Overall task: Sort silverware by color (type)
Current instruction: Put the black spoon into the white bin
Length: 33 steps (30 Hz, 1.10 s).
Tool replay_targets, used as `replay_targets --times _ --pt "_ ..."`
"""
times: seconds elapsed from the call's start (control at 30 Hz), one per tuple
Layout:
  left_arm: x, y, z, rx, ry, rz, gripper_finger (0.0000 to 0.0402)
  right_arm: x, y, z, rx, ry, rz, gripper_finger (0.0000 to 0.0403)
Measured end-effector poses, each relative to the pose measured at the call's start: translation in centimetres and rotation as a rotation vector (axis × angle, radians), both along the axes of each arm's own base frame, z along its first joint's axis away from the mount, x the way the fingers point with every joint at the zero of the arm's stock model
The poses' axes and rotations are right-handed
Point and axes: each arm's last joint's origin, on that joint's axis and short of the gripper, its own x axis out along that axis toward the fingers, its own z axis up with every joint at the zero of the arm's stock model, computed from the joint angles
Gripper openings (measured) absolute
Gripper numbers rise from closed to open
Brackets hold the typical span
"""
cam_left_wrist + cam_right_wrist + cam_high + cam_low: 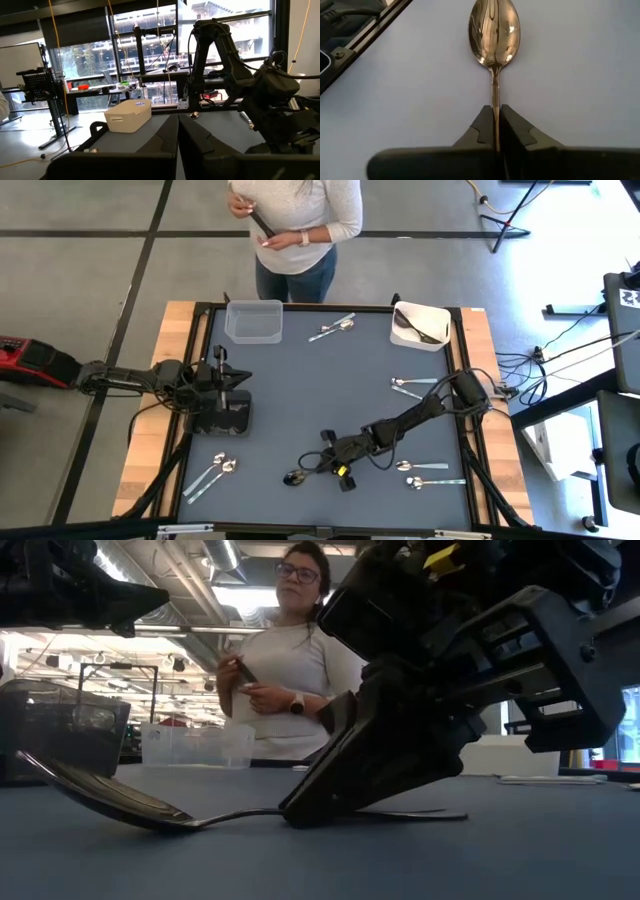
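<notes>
Spoon (494, 35), dark and shiny, lies on the blue table (330, 390) near its front edge; right claw (496, 131) is clamped on its handle. Left claw (177, 131) is closed, empty.

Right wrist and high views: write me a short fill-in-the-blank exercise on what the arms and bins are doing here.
1. The right gripper is shut on the ____ of a dark spoon.
2. That spoon still lies on the ____.
3. The white bin holds dark utensils, while the clear bin is ____.
4. The left gripper, waiting over the table's left side, is ____.

Missing words: handle; table; empty; shut
</notes>
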Motion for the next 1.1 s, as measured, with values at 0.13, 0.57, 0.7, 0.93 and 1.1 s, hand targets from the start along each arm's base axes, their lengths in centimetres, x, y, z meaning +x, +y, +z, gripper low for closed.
replay_targets --times 0.13,0.57,0.7,0.93,1.1 --pt "0.0 0.0 0.0 0.000 0.000 0.000 0.0005 0.1 -0.5 0.2 0.007 0.001 0.001 0.0020" --pt "0.0 0.0 0.0 -0.007 0.003 -0.003 0.0005 -1.1 -1.8 3.1 -0.119 0.080 -0.069 0.0003" --pt "0.0 0.0 0.0 -0.007 0.002 -0.002 0.0005 -1.1 -2.3 3.0 -0.138 0.099 -0.092 0.0003" --pt "0.0 0.0 0.0 -0.007 0.002 -0.005 0.0005 -1.1 -3.4 3.3 -0.151 0.138 -0.116 0.0002" --pt "0.0 0.0 0.0 -0.007 0.003 -0.004 0.0005 -1.9 -4.4 4.6 -0.220 0.174 -0.156 0.0001"
